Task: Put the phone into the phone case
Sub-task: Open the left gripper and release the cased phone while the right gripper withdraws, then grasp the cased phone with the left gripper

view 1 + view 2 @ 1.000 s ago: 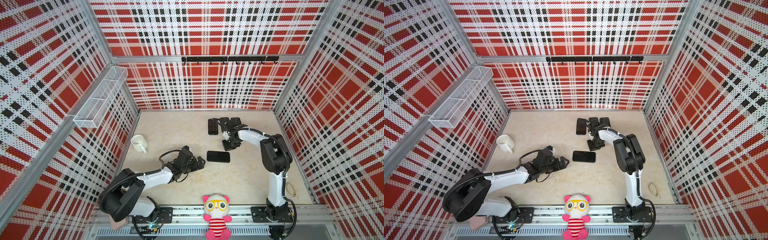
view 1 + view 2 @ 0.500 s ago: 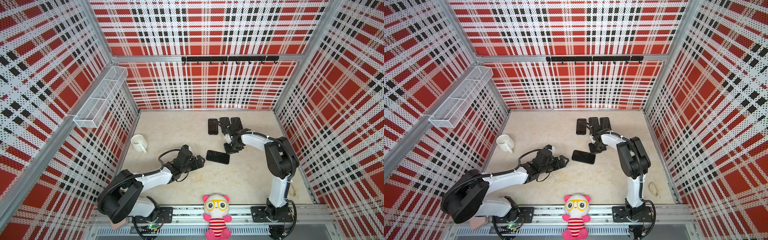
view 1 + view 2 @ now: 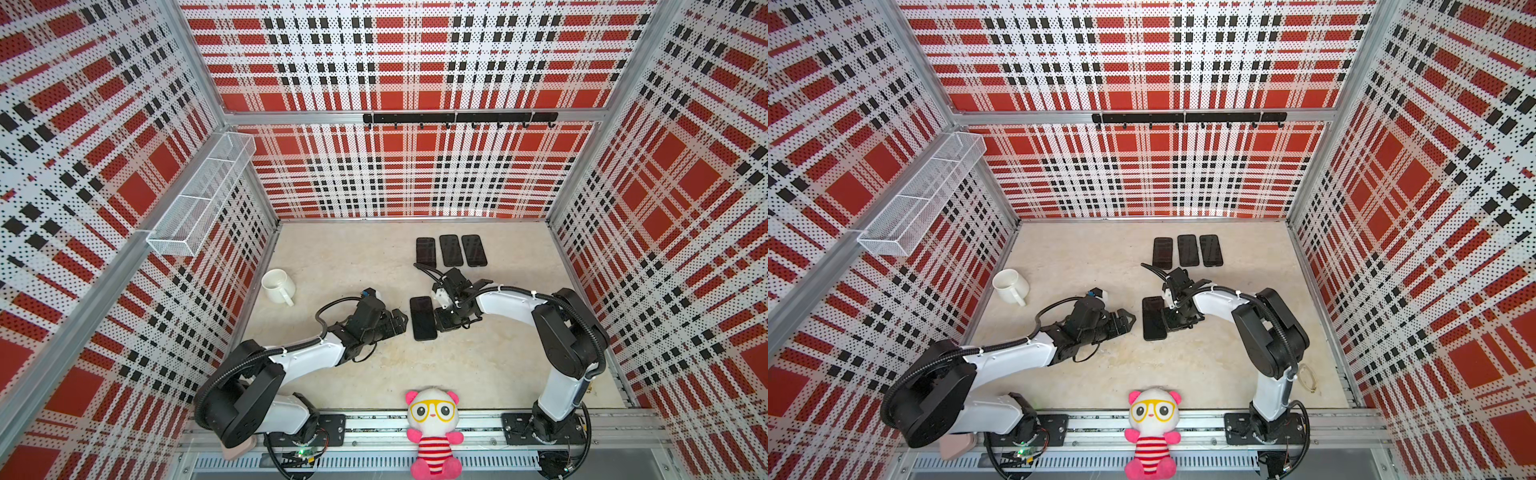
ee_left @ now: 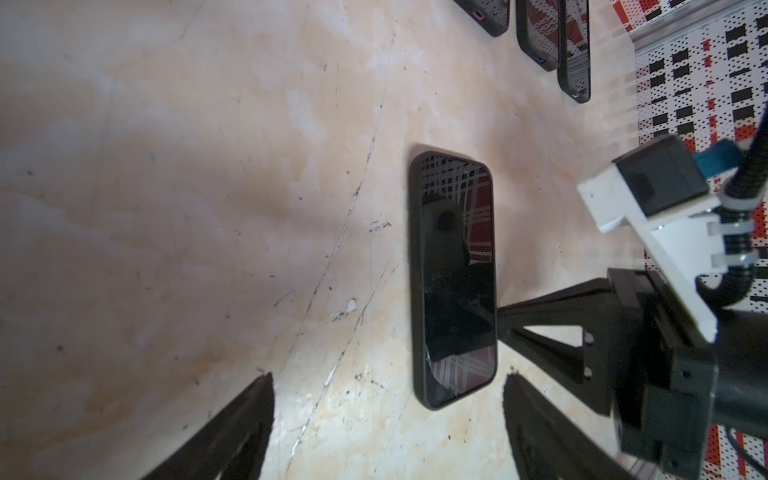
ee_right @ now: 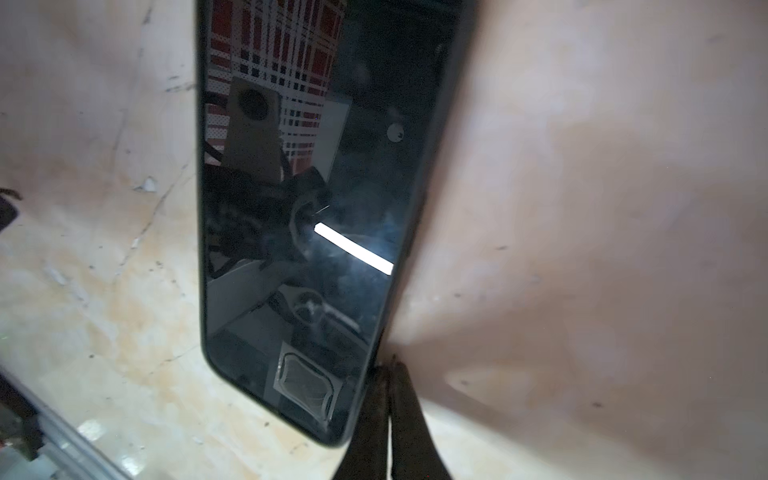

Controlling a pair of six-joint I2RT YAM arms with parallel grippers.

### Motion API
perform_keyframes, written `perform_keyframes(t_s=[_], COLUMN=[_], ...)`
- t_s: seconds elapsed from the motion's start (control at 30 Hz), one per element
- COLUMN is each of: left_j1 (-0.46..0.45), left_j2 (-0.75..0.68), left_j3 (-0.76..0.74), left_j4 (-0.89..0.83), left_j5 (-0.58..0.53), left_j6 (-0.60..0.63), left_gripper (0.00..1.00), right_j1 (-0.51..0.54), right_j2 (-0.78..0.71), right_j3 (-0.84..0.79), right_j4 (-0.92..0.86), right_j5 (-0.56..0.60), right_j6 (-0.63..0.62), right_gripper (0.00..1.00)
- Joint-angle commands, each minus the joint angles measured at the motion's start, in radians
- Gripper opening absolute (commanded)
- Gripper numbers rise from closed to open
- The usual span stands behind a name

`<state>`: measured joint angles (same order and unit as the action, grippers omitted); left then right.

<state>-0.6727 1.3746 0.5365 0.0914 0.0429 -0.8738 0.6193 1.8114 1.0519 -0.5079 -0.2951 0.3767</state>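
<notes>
Our left end effector [image 3: 401,321] hangs spread just beside the glossy black phone [image 3: 423,318], lying flat, screen up, on the tabletop [image 3: 478,374], seemingly in its matte black phone case [image 4: 415,270]. Our right end effector [image 5: 390,374], pressed together, touches the opposite long edge. We should push gently, bracing both sides. Three black phone-shaped slabs [image 3: 451,250] lie beyond.

Prob. lab cell w/ plaid pegboard walls [image 3: 415,62]
</notes>
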Motion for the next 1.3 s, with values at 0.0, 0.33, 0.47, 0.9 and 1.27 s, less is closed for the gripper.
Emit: perform_keyframes(t_s=[0.0, 0.33, 0.47, 0.9, 1.27], left_j1=[0.005, -0.056, -0.108, -0.198, -0.217], left_j2=[0.002, 0.112, 0.220, 0.505, 0.587], left_j3=[0.034, 0.227, 0.382, 0.676, 0.713], left_j4=[-0.053, -0.259, -0.412, -0.619, -0.631], left_j5=[-0.036, -0.127, -0.190, -0.247, -0.230], left_j6=[0.032, 0.180, 0.284, 0.385, 0.348], left_gripper=[0.88, 1.00, 0.98, 0.98, 0.98], right_j1=[0.024, -0.049, -0.110, -0.157, -0.159], right_j2=[0.005, -0.221, -0.311, -0.352, -0.327], right_j3=[-0.062, -0.051, -0.069, -0.141, -0.144], right_j4=[0.063, -0.065, -0.114, -0.102, -0.086], right_j5=[-0.014, 0.166, 0.202, 0.190, 0.185], right_j6=[0.091, 0.046, 0.015, -0.031, -0.056], right_gripper=[0.08, 0.38, 0.57, 0.71, 0.75])
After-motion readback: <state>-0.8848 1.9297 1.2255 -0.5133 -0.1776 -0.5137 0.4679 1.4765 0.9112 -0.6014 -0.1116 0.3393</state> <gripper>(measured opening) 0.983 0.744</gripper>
